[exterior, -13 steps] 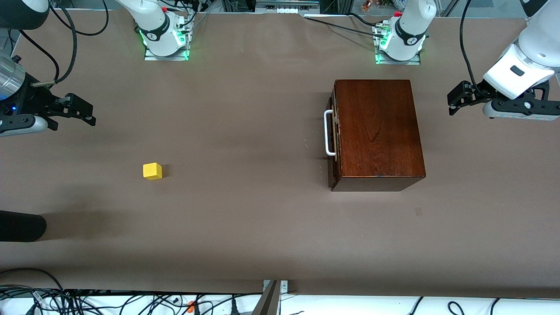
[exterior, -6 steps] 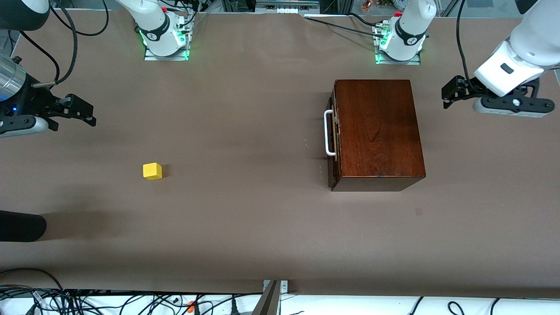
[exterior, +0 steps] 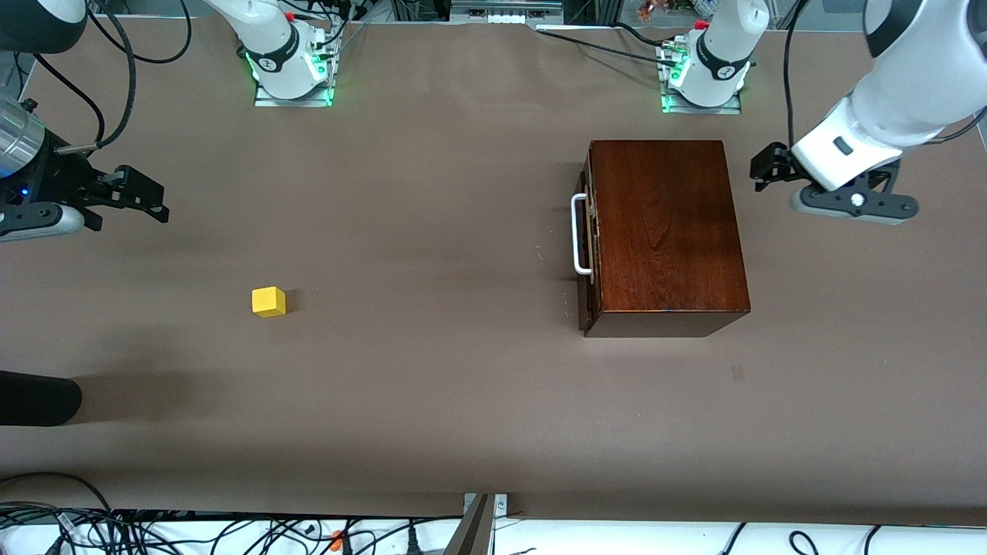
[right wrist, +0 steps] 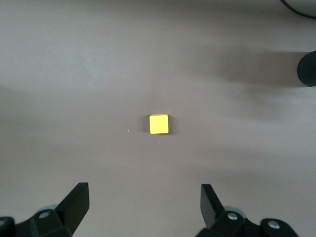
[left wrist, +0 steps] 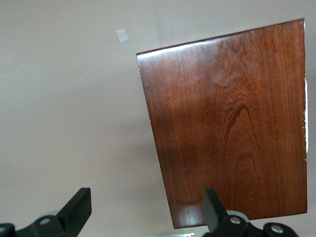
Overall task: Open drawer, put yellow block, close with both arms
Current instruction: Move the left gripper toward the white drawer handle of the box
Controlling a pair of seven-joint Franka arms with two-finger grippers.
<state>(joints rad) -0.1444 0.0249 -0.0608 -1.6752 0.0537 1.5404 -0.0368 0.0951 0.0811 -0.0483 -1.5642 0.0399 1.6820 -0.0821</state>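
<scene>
The mahogany box (exterior: 665,231) stands toward the left arm's end of the table. Its drawer (exterior: 587,247) is shut, with the white handle (exterior: 578,234) facing the table's middle. The box top also shows in the left wrist view (left wrist: 232,123). My left gripper (exterior: 765,167) is open and empty, up in the air beside the box's edge away from the handle; in the left wrist view (left wrist: 145,210) it hangs over the box's corner and bare table. The yellow block (exterior: 268,301) lies alone toward the right arm's end, also in the right wrist view (right wrist: 159,124). My right gripper (exterior: 148,197) is open and empty (right wrist: 144,205), up over the table short of the block.
The brown table (exterior: 432,385) spreads wide between block and box. A black rounded object (exterior: 35,397) juts in at the right arm's end, nearer the front camera, also in the right wrist view (right wrist: 307,69). Cables lie along the front edge.
My left gripper has moved in slightly toward the box, from a little farther out beside the box's edge. The right arm, the block and the box have not moved.
</scene>
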